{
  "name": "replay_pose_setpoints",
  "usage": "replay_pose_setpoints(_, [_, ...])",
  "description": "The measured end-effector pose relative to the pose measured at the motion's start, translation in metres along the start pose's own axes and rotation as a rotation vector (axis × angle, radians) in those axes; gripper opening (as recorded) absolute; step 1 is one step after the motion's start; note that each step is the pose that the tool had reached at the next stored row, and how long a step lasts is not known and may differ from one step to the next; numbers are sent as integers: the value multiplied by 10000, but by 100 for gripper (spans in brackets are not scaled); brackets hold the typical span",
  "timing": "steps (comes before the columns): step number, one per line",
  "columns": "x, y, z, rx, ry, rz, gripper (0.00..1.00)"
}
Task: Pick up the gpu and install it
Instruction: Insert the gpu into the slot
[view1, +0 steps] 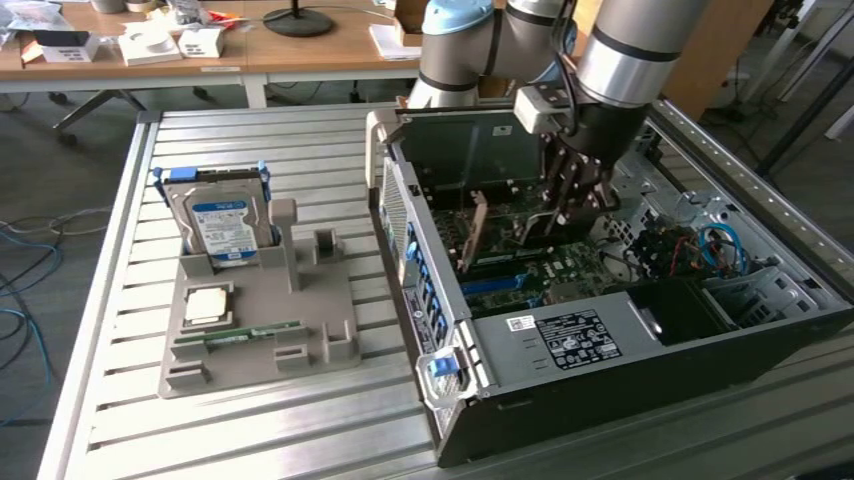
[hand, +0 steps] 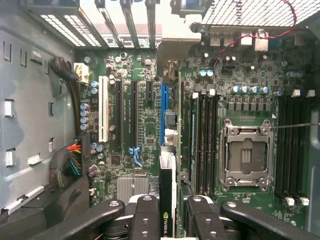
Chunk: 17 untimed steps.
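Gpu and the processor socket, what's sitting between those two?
In the wrist view, long black memory slots lie between the gpu and the processor socket.

Open black metal computer case (view1: 601, 340) on slatted aluminium desk (view1: 267, 430), exterior view's right. Grey plastic parts holder (view1: 320, 330) beside it at left, boxy labelled hard drive (view1: 220, 230) upright on its far end. Thin dark gpu card (hand: 167, 170) inside the case.
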<state>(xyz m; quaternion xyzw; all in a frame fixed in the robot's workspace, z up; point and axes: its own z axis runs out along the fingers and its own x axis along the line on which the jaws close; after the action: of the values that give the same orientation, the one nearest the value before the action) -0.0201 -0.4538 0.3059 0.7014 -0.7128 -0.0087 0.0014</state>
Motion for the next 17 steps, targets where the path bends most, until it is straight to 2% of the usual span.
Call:
replay_pose_setpoints(10, [63,32,1,9,-11,2,26])
replay_pose_setpoints(17, [68,69,81,19,-21,0,26])
